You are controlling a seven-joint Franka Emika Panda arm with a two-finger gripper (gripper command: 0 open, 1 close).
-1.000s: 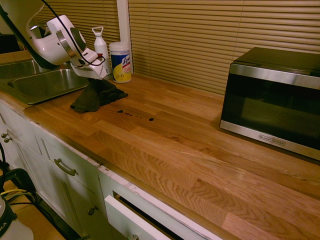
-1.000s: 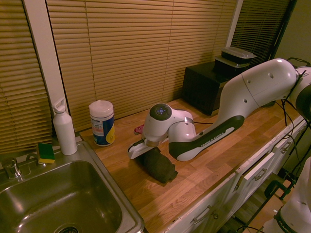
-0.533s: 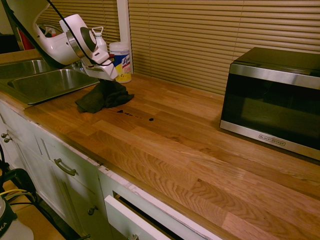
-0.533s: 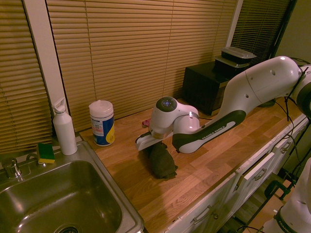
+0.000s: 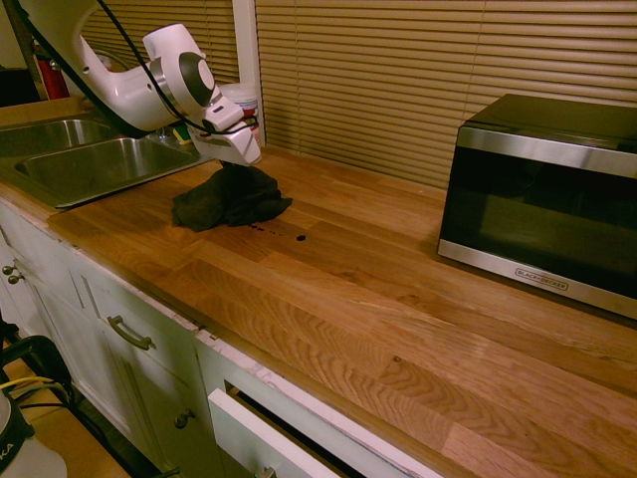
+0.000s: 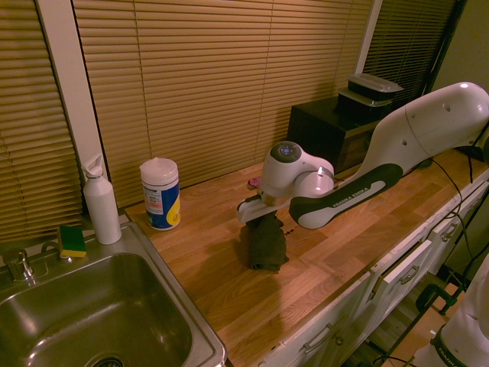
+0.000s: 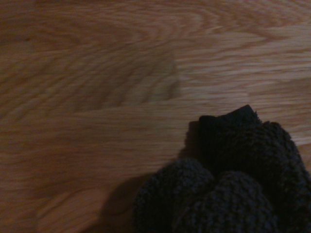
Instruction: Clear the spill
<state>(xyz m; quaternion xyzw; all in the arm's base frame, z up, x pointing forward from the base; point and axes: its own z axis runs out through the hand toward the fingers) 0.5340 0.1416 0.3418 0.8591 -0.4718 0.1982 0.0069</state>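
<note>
So the big dark grey-black knit cloth (image 5: 231, 199) is clenched in the white two-finger tool (image 5: 237, 162) at its top, with the rest bunched up below on the light-brown wood-strip bench (image 5: 378, 299). The spill, a short thin trail of small dark drops (image 5: 301, 238), lies right beside the cloth in the first exterior view: a few tiny specks near the cloth's edge, then one bigger round drop a bit apart, on the side toward the black and silver microwave (image 5: 542, 199). Whether more of it is hidden under the cloth can't be told.

The step in hand looks like the wipe itself, and no clean strip can be confirmed yet. For a decent job, the cloth should be kept low, so the bunched part is dragged flat over the trail instead of just skimming it. The stroke is best run along the line of specks and slightly past the round drop, slow and straight. If the cloth gets lifted or rolls up, drops could be missed or smeared, so a second pass over the same line seems worth planning.
</note>
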